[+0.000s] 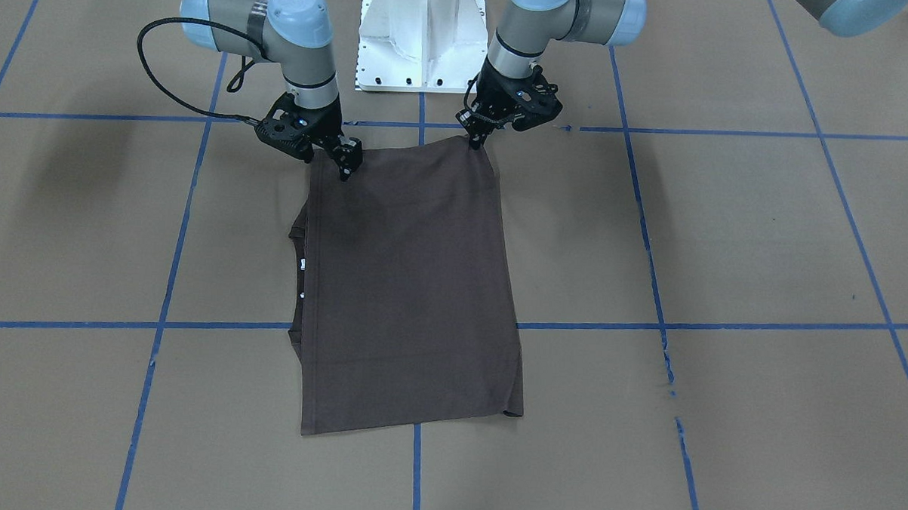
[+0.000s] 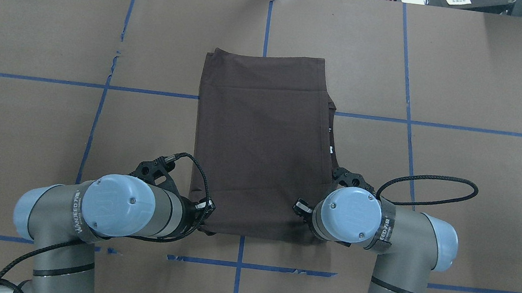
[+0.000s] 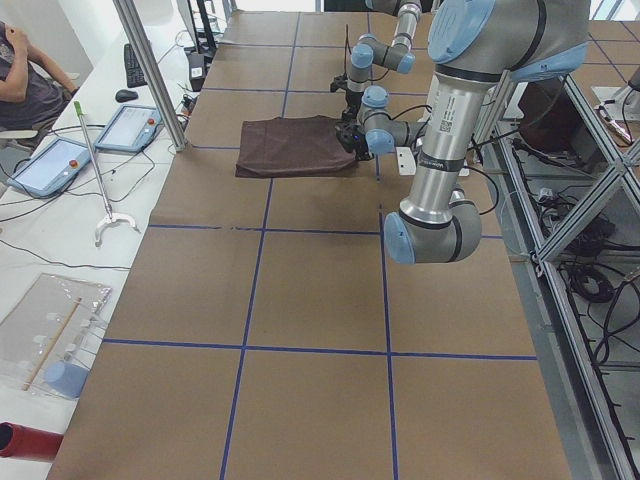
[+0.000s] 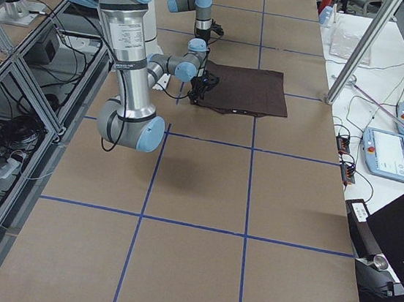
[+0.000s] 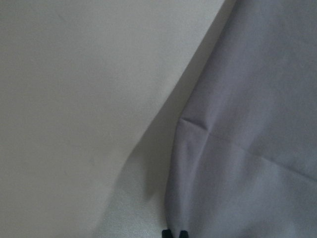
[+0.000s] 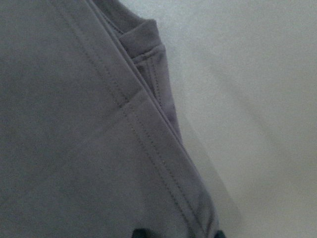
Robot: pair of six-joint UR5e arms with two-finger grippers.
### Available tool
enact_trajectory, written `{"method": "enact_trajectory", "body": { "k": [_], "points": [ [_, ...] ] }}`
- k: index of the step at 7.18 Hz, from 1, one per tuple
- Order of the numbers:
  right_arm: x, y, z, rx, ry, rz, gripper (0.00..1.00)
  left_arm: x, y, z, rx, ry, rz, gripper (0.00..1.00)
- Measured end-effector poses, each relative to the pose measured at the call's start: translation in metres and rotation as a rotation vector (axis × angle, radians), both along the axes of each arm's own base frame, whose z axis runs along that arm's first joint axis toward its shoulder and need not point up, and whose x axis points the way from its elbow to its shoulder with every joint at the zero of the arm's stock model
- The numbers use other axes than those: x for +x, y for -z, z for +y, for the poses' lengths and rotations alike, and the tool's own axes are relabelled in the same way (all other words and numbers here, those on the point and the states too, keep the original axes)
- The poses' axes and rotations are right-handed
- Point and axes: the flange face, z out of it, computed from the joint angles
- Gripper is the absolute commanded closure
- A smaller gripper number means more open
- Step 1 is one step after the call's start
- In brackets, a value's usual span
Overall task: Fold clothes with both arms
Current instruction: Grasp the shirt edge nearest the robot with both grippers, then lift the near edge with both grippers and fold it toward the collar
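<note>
The dark brown T-shirt (image 1: 415, 284) lies folded into a long rectangle on the brown table, and also shows in the overhead view (image 2: 261, 141). Its collar and white neck tags (image 1: 303, 263) peek out from under the folded edge. My left gripper (image 1: 475, 140) is shut on the shirt's corner nearest the robot, which is pulled up slightly; its fingertips meet on the cloth edge in the left wrist view (image 5: 175, 233). My right gripper (image 1: 345, 164) is over the other near corner. Its tips stand apart over the hem in the right wrist view (image 6: 179, 233).
The white pedestal base (image 1: 420, 35) stands just behind the shirt's near edge. Blue tape lines (image 1: 416, 465) cross the table. In the exterior left view an operator (image 3: 25, 70), tablets (image 3: 125, 125) and a metal post (image 3: 150, 70) are beyond the far edge.
</note>
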Motion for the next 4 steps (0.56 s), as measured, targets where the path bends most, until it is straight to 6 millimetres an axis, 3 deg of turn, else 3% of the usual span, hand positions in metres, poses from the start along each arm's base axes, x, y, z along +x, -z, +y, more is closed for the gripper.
{"method": "enact_trajectory", "body": {
  "k": [4],
  "points": [
    [0.0046,0.0089,-0.0047,-0.006,-0.001,-0.019,1.00,0.0000,0.0008,0.0000,0.000,0.000,0.001,1.00]
  ]
}}
